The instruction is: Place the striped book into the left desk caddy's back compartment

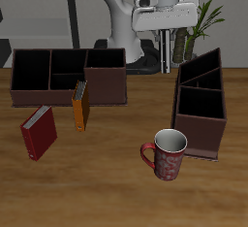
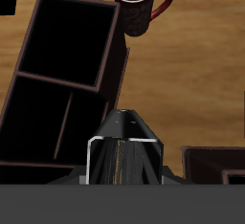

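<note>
The gripper (image 1: pixel 170 39) hangs high at the table's back, closed on the striped book (image 2: pixel 122 161), which stands upright between the fingers (image 1: pixel 167 45); the left caddy (image 1: pixel 201 107) stands nearer the front edge, its back compartment (image 1: pixel 197 69) below and beside the book; a mug (image 1: pixel 167 153) sits just beside the caddy; the wider organiser (image 1: pixel 68 74), red book (image 1: pixel 39 132) and orange book (image 1: pixel 80 107) lie well apart.
</note>
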